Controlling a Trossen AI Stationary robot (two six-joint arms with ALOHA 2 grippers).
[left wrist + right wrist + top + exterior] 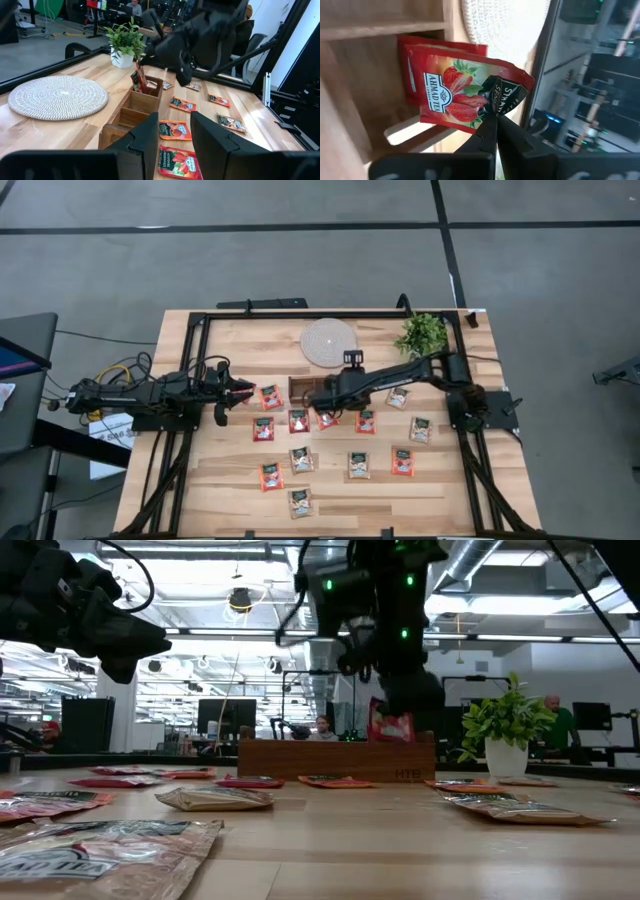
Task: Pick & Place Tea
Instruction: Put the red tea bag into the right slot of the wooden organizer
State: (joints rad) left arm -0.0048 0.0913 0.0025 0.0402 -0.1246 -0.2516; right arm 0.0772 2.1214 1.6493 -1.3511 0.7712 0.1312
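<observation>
Right wrist view shows my right gripper (492, 114) pinched shut on the dark green top band of a red strawberry tea sachet (457, 95), hanging over the brown wooden tray (350, 65) at its end compartment. It is light, floppy, slick foil; the sealed edge grips best. My left gripper (172, 132) waits, fingers apart.

Glossy red foil sachet (465, 95), matt wooden tray (131, 107), woven white disc (57, 96), pale wood table (440, 480).

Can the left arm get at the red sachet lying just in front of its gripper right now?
Probably yes. The left gripper is open and empty, the red sachet lies flat on bare wood with nothing on it, and the right gripper is busy at the wooden tray beyond.
</observation>
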